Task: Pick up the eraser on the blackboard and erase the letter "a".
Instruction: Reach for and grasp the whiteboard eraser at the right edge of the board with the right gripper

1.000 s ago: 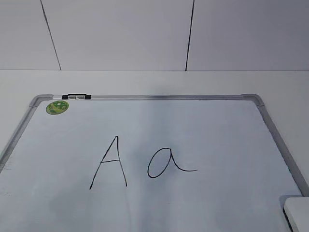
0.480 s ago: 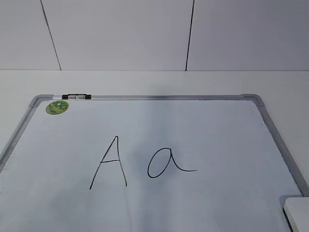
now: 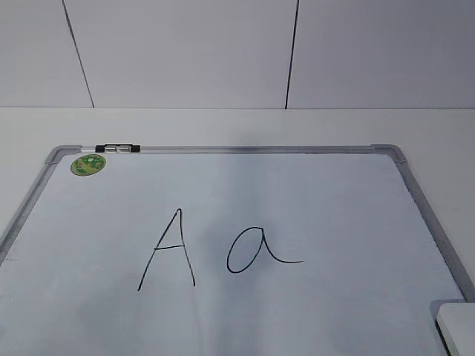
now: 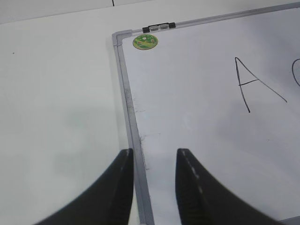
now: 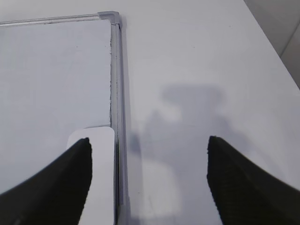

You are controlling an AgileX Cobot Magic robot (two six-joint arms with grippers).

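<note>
The blackboard [image 3: 312, 193] is a white board with a silver-grey frame, lying flat on the table. The cursive letter "a" [image 3: 256, 251] stands in black marker right of a capital "A" [image 3: 169, 248]. The white eraser [image 3: 456, 326] lies at the board's near right corner; in the right wrist view it [image 5: 101, 173] rests against the right frame. My right gripper [image 5: 147, 178] is open wide above the table, its left finger over the eraser. My left gripper [image 4: 154, 183] is open, straddling the board's left frame [image 4: 131, 126]. Neither gripper shows in the exterior view.
A round green sticker [image 3: 87, 165] and a black-and-clear clip [image 3: 119, 148] sit at the board's far left corner. The white table [image 3: 237, 126] ends at a panelled wall behind. Bare table lies right of the board [image 5: 197, 70] and left of it [image 4: 56, 93].
</note>
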